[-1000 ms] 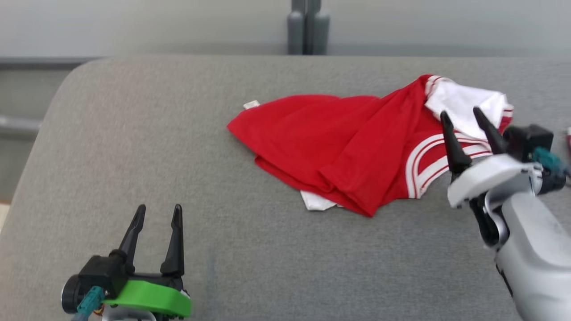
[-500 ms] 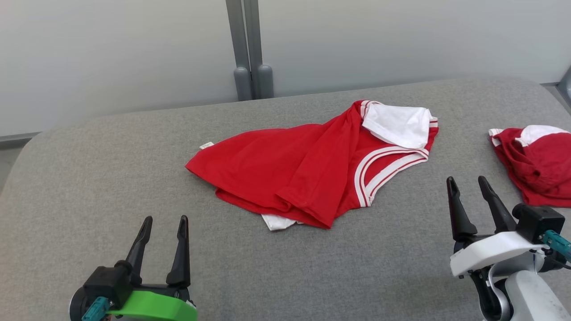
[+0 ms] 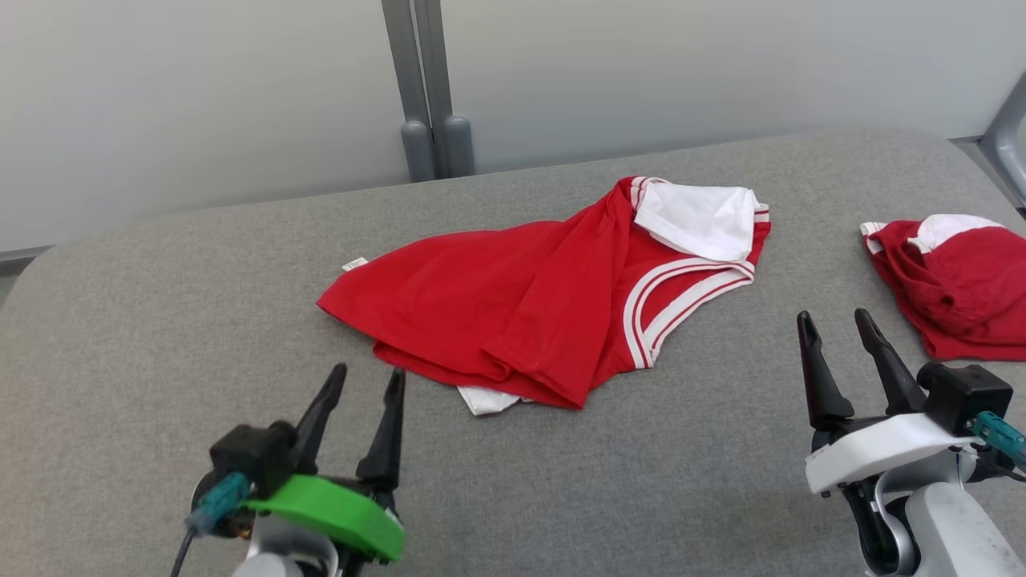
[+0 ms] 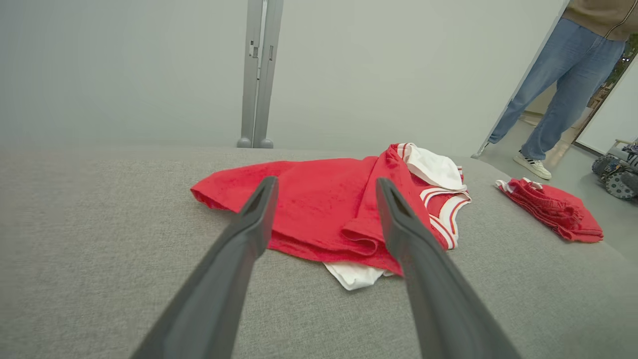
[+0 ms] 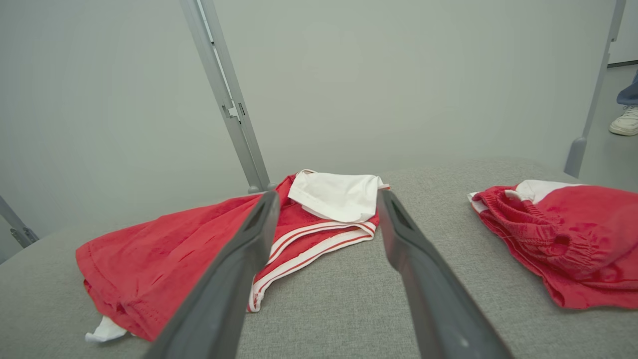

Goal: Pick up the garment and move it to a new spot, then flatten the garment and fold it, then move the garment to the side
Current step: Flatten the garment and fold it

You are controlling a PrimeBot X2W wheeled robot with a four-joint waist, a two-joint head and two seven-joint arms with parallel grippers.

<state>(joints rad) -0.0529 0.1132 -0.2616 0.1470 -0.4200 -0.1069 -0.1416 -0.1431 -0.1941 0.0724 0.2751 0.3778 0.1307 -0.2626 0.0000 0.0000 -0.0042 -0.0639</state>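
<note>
Nearby, a red bundle right of garment.

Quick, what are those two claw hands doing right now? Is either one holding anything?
Left gripper: open, holding nothing, fingers close to the red garment.
Right gripper: open, holding nothing.

Two red-and-white garments, two grippers, one grey table, one person.

Left pincer here: two long, dark, tapered fingers on a bright green bracket, teal plug alongside. Right pincer: same dark fingers, white bracket, another teal plug, pale grey forearm.
</note>
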